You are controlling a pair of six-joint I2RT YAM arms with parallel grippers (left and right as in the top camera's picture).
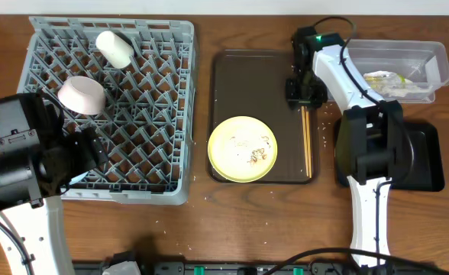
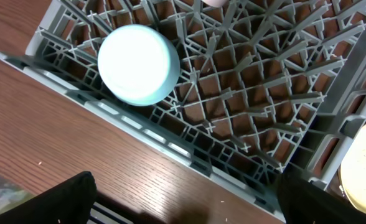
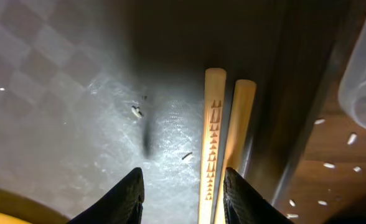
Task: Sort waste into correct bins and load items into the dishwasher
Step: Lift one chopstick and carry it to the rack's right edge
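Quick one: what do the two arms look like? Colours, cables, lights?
Left arm and right arm match: white links, bulky black joint housings. The right arm has a looping black cable and a green light by its wrist. The right gripper has black round-tipped fingers.

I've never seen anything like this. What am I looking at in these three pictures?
Two robot arms work at a table. One picture looks down from above; the others come from a camera on each wrist. The grey dish rack holds a white cup, white bowl and light blue bowl. The brown tray carries a yellow plate and chopsticks. The left claw gapes open by the rack; the right claw hovers, part open, over the chopsticks. Neither holds anything.
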